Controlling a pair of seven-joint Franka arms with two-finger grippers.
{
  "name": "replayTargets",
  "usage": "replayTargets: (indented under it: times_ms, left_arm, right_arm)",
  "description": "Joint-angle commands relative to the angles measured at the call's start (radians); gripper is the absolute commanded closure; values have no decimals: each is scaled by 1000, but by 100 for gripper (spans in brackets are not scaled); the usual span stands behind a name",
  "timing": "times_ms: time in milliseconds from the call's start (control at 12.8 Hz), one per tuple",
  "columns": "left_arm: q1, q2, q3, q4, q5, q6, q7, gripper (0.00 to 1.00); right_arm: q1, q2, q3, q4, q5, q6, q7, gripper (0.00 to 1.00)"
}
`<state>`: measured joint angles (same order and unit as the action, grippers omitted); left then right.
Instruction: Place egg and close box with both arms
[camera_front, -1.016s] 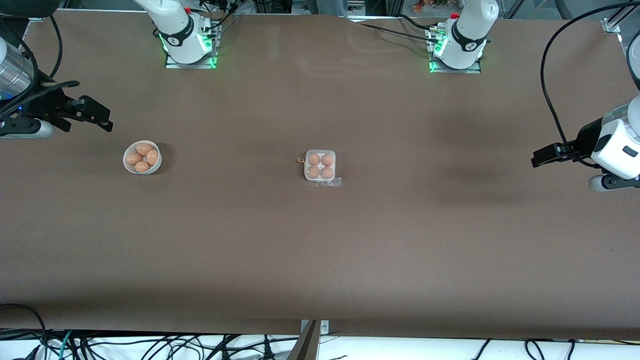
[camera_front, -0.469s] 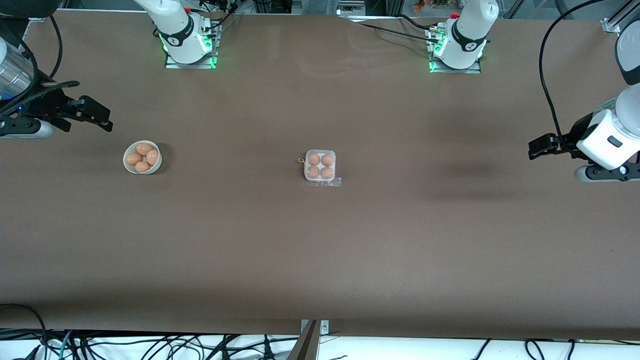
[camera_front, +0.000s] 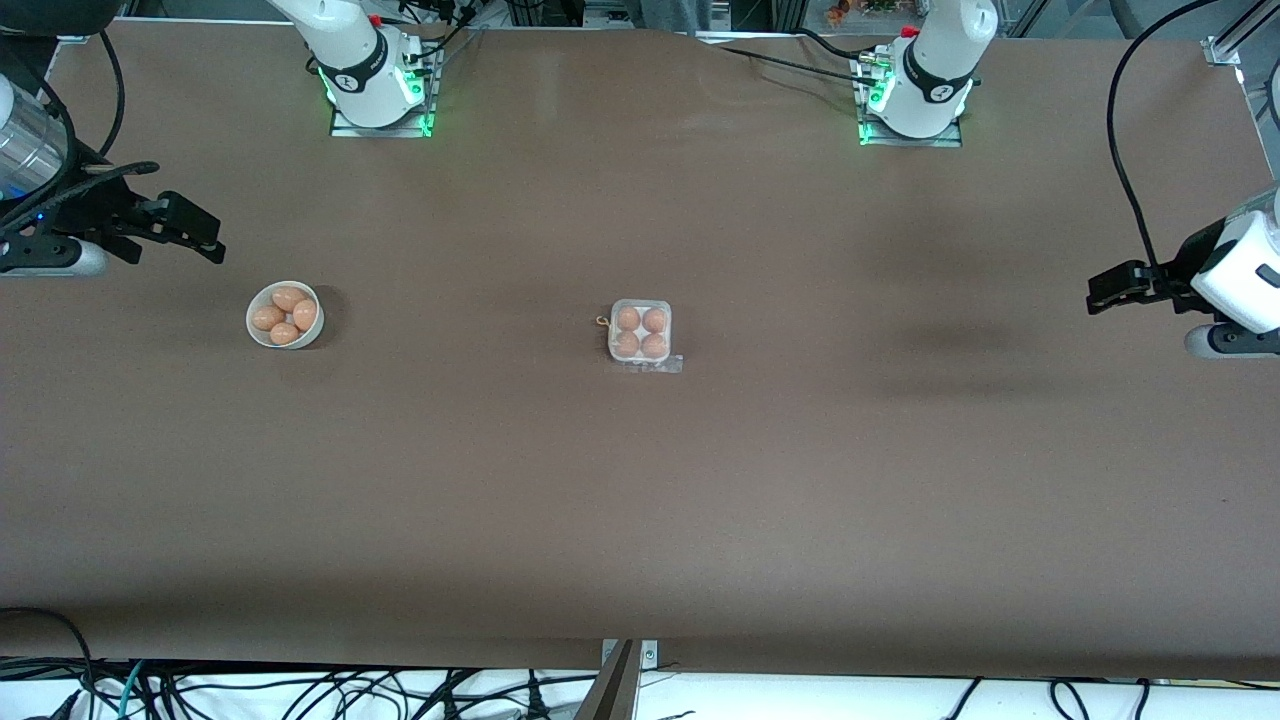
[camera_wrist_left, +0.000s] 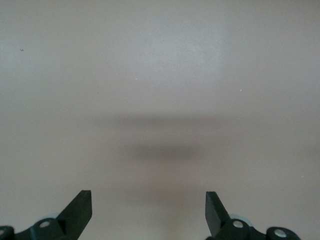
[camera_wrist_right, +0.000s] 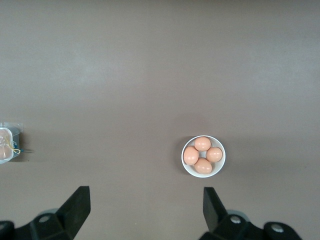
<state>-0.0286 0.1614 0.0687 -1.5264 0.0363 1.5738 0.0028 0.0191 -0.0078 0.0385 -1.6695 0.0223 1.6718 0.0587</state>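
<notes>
A robotics lab: bolted arm bases (camera_front: 378, 90), loose cables (camera_front: 300, 690), brown table (camera_front: 640, 500)

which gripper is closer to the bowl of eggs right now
The right gripper. It hangs open over the table at the right arm's end, high above the bowl's level. The left gripper is open over the left arm's end, with the egg box between it and the bowl.

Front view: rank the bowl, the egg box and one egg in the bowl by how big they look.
1. Bowl, slightly the largest.
2. Egg box, close to the bowl in size, so that order is unsure.
3. Egg in the bowl, clearly the smallest.
</notes>
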Motion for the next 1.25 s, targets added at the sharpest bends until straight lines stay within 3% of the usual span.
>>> replayTargets:
  times_ms: [0,312,1172]
  left_arm:
    - [-11,-33,3,-35,25,-5,20,0]
    - [-53,-31,0,-38,27,-6,13,0]
    - [-50,-17,-3,-20,25,-28,8,0]
  right_arm:
    - [-5,2,4,11,-16,-6,-11,0]
    - [-5,2,6,11,-18,-6,-11,0]
    - [-5,0,6,7,-18,-7,-8,0]
